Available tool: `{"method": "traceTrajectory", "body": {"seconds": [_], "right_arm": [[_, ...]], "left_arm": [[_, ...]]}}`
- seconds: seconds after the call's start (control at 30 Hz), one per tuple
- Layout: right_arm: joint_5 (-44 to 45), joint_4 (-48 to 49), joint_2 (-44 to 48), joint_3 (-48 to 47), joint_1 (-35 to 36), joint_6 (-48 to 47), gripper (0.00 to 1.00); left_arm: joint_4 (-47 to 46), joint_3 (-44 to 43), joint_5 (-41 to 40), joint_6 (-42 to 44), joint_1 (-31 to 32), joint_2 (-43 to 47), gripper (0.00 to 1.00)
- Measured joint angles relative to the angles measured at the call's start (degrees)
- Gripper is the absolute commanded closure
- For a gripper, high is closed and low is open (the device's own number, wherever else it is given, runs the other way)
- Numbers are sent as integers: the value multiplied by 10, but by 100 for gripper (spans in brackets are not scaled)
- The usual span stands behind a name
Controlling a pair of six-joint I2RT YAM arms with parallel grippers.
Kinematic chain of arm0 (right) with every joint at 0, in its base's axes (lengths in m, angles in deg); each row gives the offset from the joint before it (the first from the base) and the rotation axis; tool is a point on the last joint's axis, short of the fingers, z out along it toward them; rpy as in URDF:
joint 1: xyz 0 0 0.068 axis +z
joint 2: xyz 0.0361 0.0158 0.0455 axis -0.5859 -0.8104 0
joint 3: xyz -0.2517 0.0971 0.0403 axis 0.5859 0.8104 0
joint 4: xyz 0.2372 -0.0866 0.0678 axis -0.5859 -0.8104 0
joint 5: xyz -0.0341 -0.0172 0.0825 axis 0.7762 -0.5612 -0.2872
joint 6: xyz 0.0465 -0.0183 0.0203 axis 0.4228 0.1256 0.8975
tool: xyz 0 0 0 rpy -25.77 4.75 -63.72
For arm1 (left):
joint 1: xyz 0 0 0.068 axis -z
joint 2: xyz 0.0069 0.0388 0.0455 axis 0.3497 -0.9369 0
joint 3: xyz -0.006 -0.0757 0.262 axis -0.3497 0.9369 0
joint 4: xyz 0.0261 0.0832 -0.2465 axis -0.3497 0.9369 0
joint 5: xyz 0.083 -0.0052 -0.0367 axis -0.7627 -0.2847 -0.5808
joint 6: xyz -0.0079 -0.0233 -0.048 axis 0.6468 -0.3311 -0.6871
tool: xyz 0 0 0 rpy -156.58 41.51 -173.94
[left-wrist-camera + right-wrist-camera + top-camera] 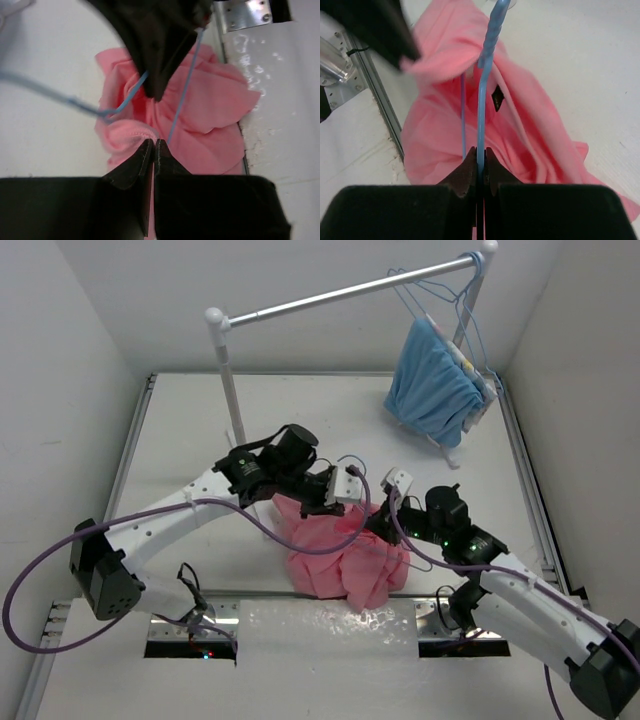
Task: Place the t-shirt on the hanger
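Top view: t-shirt (pixel 345 558) sits in a crumpled pink heap on the white desk (pixel 190 440), lower centre of frame, between the two arms and near the front edge. Both arms reach in over it, left from lower left, right from lower right, and their tips meet just above the heap.

Left wrist view: left gripper (pixel 153 146) is closed, fingertips pressed together at a rolled pink hem of the shirt, fabric pinched between them. Rest of the shirt spreads beyond the tips, centre to right of frame. Thin blue wire crosses over the cloth, running up to the other gripper's dark body at top centre.

Right wrist view: right gripper (pixel 480 159) is closed tight on the hanger (pixel 481 115). The light-blue wire rises straight from the tips to the top of frame, its upper stretch twisted. Pink fabric drapes on both sides of the wire. Upper left, the left gripper holds up a fold of shirt.

Background, top view: silver rail (pixel 340 295) on white posts, upper half of frame. Light-blue garment (pixel 432 380) hangs at its right end.
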Motion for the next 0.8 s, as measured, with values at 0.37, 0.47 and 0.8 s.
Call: {"method": "traceTrajectory", "body": {"seconds": [0.37,0.47,0.8], "right_arm": [[18,112,-27,93,2,-14,100],[19,128,-29,116,2,-14,100],[19,164,-47,120,2,-14,100]], "left_arm": [[-48,77,-93,11,30,-2,68],[-57,109,-146,7,16,-2,53],[-94,158,-159,43,-68,14,29]]}}
